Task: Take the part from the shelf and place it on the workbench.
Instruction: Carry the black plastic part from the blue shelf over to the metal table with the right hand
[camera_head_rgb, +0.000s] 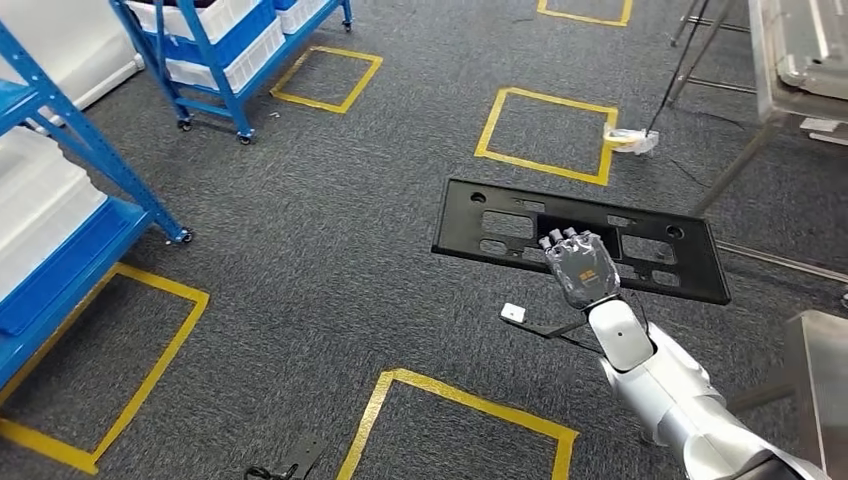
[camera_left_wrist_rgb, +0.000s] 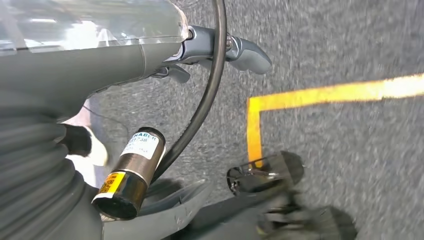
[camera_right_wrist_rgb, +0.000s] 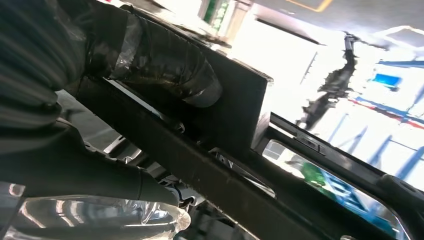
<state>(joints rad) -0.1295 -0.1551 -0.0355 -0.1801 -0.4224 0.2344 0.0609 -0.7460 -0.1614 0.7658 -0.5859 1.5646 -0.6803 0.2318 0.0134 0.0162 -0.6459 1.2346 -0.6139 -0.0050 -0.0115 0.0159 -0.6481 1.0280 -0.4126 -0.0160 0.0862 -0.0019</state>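
The right hand (camera_head_rgb: 578, 266) grips the long black part (camera_head_rgb: 640, 255) w/ fingers curled over its near edge, mid-right of the head view, up off the floor. It looks flat, stiff and light, prob. plastic w/ lots of holes, so it could tip; holding near the middle is best. Left hand (camera_left_wrist_rgb: 220, 50): it's open.

Matt black plastic part (camera_head_rgb: 580, 238), rough grey carpet floor (camera_head_rgb: 330, 220), glossy silver arm (camera_head_rgb: 670, 390)
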